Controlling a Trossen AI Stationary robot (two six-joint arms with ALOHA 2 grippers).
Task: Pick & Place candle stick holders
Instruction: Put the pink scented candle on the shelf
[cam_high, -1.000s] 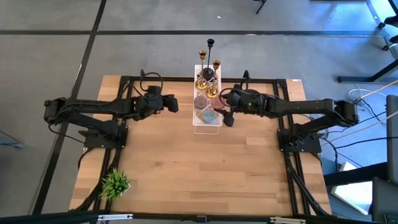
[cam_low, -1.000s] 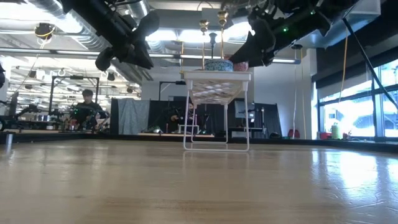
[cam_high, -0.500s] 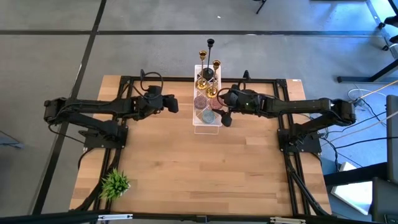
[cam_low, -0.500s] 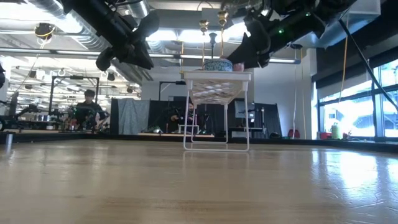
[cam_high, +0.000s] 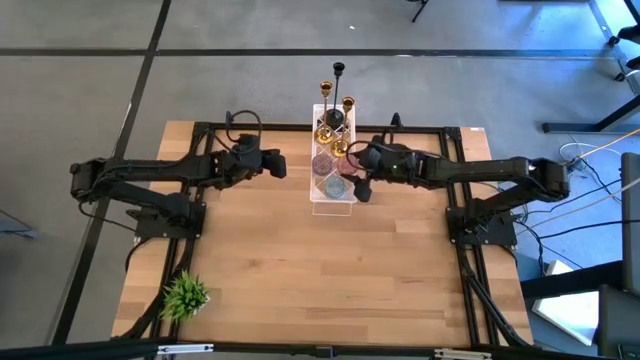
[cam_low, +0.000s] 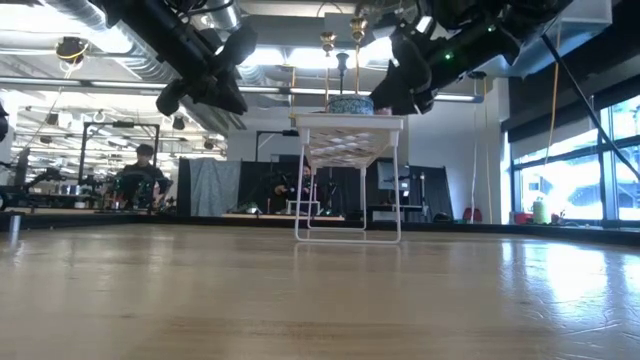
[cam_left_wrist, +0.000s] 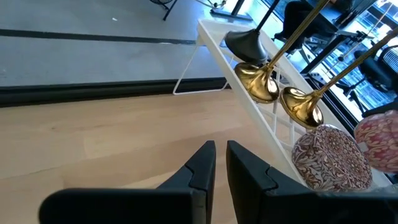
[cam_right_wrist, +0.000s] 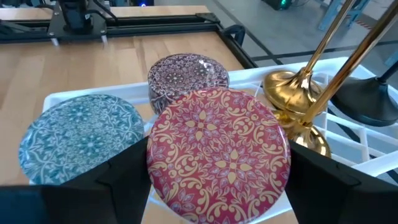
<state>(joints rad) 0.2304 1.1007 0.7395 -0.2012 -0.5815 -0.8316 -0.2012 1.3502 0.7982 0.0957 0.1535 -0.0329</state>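
A white wire rack (cam_high: 334, 205) stands at the table's far middle. On its far end stand the candle stick holders: a black one (cam_high: 335, 117) and two gold ones (cam_high: 326, 133) (cam_high: 342, 148). Their round bases (cam_left_wrist: 247, 45) (cam_left_wrist: 258, 84) (cam_left_wrist: 303, 107) rest on the rack and their stems rise upright. My left gripper (cam_high: 283, 165) (cam_left_wrist: 219, 146) hovers shut, left of the rack. My right gripper (cam_high: 361, 188) (cam_right_wrist: 219, 151) is open at the rack's right side. Its fingers stand on either side of a red patterned tin (cam_right_wrist: 211, 112); whether they touch it does not show.
Purple (cam_right_wrist: 188, 71) and teal (cam_right_wrist: 81, 140) round tins lie on the rack beside the red one. A green plant tuft (cam_high: 185, 295) sits at the table's near left corner. The wood in front of the rack (cam_high: 330, 270) is bare. A person (cam_low: 140, 165) shows far behind the table.
My right gripper has edged a little toward the rack, still open, and in the low view it now stands in front of the red tin.
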